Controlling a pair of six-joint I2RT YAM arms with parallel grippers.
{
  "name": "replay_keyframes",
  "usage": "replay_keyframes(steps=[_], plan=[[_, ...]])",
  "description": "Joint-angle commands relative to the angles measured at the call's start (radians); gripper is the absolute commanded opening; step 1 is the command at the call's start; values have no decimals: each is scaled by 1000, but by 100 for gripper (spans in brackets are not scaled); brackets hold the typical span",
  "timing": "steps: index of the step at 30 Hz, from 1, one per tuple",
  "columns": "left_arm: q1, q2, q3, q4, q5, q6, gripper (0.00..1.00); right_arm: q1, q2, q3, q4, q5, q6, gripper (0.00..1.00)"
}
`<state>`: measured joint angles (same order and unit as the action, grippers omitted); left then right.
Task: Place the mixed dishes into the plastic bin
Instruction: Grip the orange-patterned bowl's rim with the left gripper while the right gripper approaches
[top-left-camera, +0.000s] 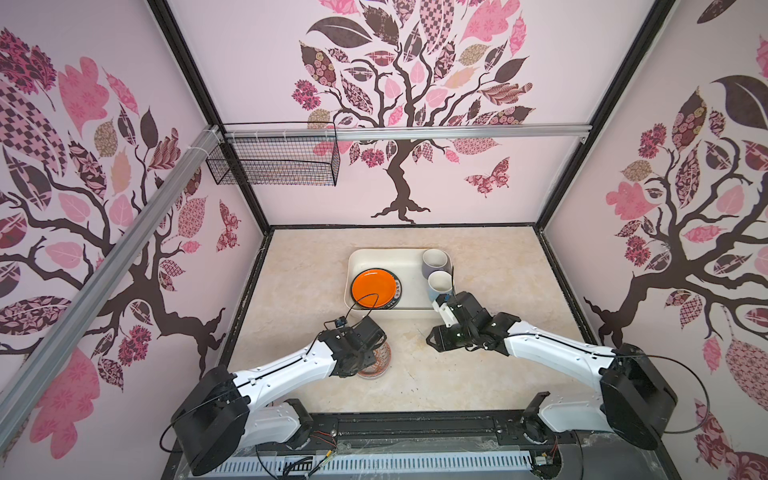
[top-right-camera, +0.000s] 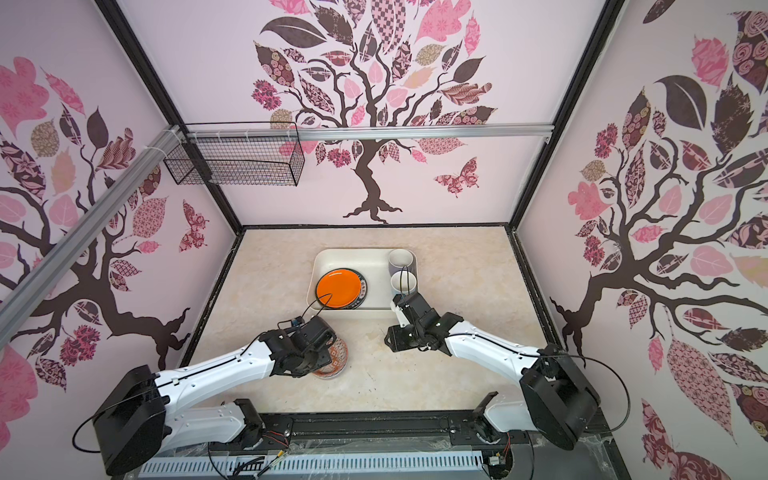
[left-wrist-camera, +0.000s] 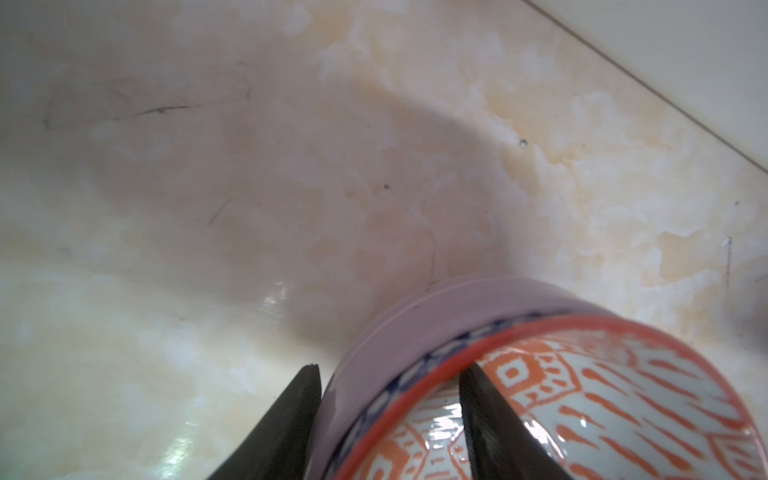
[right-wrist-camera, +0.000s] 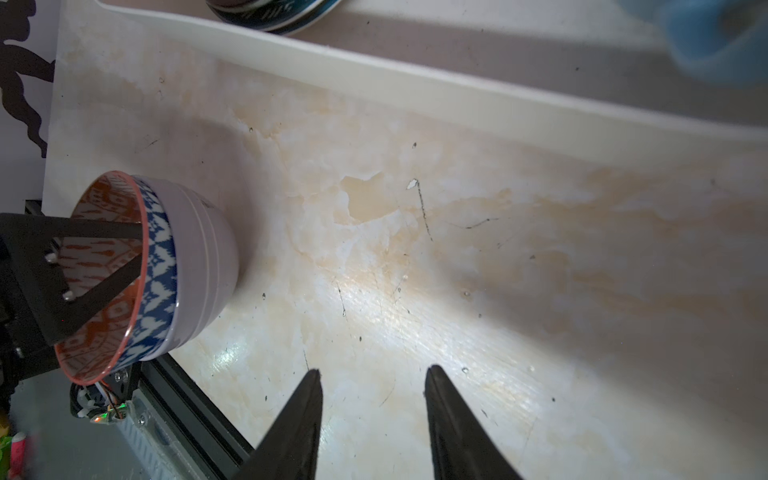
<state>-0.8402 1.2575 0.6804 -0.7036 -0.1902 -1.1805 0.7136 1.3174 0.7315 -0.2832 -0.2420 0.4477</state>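
The orange-patterned bowl (top-left-camera: 380, 362) (top-right-camera: 340, 358) with a lavender side (left-wrist-camera: 415, 332) sits tilted near the table's front left (right-wrist-camera: 199, 257). My left gripper (left-wrist-camera: 388, 374) is part open around its wall, one finger outside and one inside. The cream plastic bin (top-left-camera: 390, 252) (top-right-camera: 353, 252) holds the orange plate (top-left-camera: 374, 286) (top-right-camera: 338, 286) on top of other plates, the lavender mug (top-left-camera: 435, 261) and the light-blue mug (top-left-camera: 439, 284) (right-wrist-camera: 715, 37). My right gripper (right-wrist-camera: 372, 372) hangs open and empty over bare table, just in front of the bin's near wall (right-wrist-camera: 415, 95).
A black wire mesh basket (top-left-camera: 274, 162) hangs on the back-left rail, well above the table. The booth's patterned walls close in the marble table (top-left-camera: 478, 374) on three sides. The black base rail (right-wrist-camera: 195, 407) runs along the front edge.
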Motion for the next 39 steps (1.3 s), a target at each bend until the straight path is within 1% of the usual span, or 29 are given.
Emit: replay_keyframes(steps=[1,7,12,15,20,24,25,28,33,39], plan=[[-6,32,60,93,-9,40,57,1,-48,12,-50,26,7,44],[-26,97,114,134,3,74,58,0,-51,31,-71,12,21,45],[-36,76,118,128,-8,93,61,3,-43,55,-79,-6,36,45],[-36,23,101,111,-38,101,66,14,-37,77,-90,6,41,47],[-36,-76,86,48,-84,123,77,83,4,133,-110,52,55,47],[-35,-151,73,4,-110,158,82,143,59,180,-119,83,68,47],[-34,-169,70,-14,-113,165,85,157,75,192,-120,91,73,47],[-33,-217,62,-74,-123,174,98,200,126,232,-130,113,79,46],[-31,-328,21,-128,-133,173,98,246,221,290,-149,137,91,42],[-15,-480,-49,-154,-137,156,98,258,297,338,-161,144,96,36]])
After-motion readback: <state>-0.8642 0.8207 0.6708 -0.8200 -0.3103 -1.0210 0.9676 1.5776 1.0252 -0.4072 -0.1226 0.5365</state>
